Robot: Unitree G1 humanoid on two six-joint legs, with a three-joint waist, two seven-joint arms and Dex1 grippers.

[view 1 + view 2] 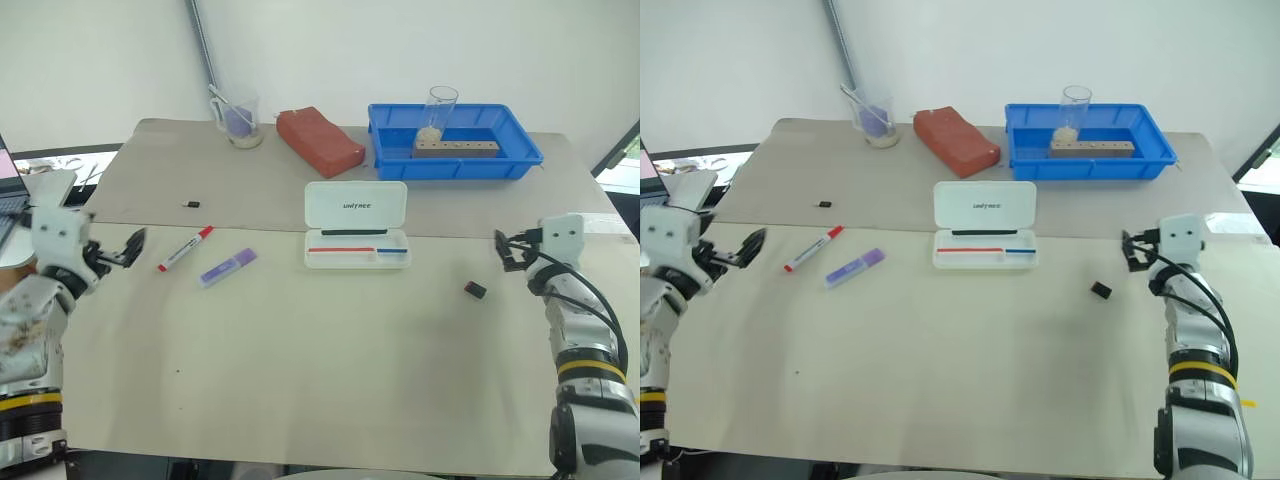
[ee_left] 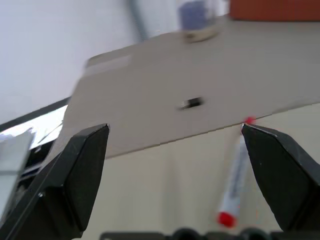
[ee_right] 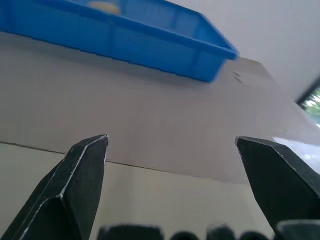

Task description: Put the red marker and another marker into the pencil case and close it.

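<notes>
Meanwhile, lying diagonally: red marker (image 1: 185, 249), cap toward far edge, beside parallel purple marker (image 1: 228, 267); pencil case (image 1: 357, 226) lid-up mid-surface; both claws gaping, empty.

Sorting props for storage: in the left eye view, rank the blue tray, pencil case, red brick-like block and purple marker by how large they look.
1. blue tray
2. pencil case, lid open
3. red block
4. purple marker

Tray and block sit farther back, so they may be larger than they look.
</notes>
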